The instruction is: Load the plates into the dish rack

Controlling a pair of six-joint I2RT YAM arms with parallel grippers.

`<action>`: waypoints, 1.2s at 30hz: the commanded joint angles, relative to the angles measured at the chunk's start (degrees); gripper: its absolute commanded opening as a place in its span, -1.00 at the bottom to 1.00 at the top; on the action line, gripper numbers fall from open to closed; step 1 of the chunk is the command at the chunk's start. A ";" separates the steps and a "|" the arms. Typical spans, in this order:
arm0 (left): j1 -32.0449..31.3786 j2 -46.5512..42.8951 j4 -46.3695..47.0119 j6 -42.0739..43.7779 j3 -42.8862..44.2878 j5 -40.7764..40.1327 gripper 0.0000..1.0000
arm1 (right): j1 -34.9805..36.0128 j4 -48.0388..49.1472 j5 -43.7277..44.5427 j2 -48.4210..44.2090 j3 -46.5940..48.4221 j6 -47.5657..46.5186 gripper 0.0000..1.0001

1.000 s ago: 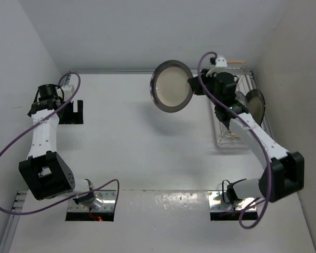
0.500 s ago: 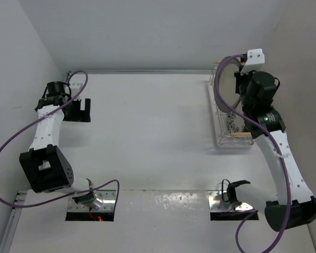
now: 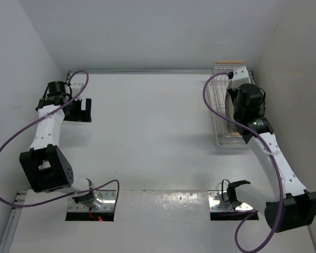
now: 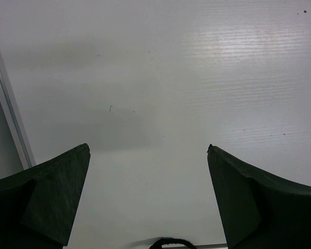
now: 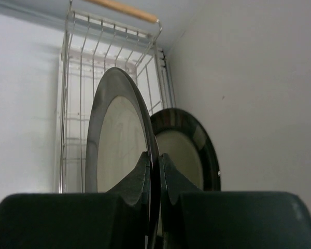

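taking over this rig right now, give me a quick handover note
Left gripper: open, empty, over the table at the far left.
Right gripper: shut on the rim of the dark-rimmed, cream-centred round plate, held on edge at the white wire dish rack with wooden handles. Whether it is seated yet can't be told.
Done: a second dark-rimmed round plate stands on edge just beyond it, at the rack's right side.
Left: lower and release the held plate. No third plate shows in any view, so no other is left to rack.
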 commanded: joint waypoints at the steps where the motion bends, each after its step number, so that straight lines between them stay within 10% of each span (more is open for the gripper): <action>1: -0.68 -1.42 1.20 -0.35 1.57 0.97 1.00 | -0.22 11.80 -0.45 -3.14 -1.50 -0.77 -1.00; 36: -0.68 -0.90 1.20 0.18 1.04 -0.62 1.00 | -1.63 8.64 -5.11 -2.00 -11.52 8.37 -0.94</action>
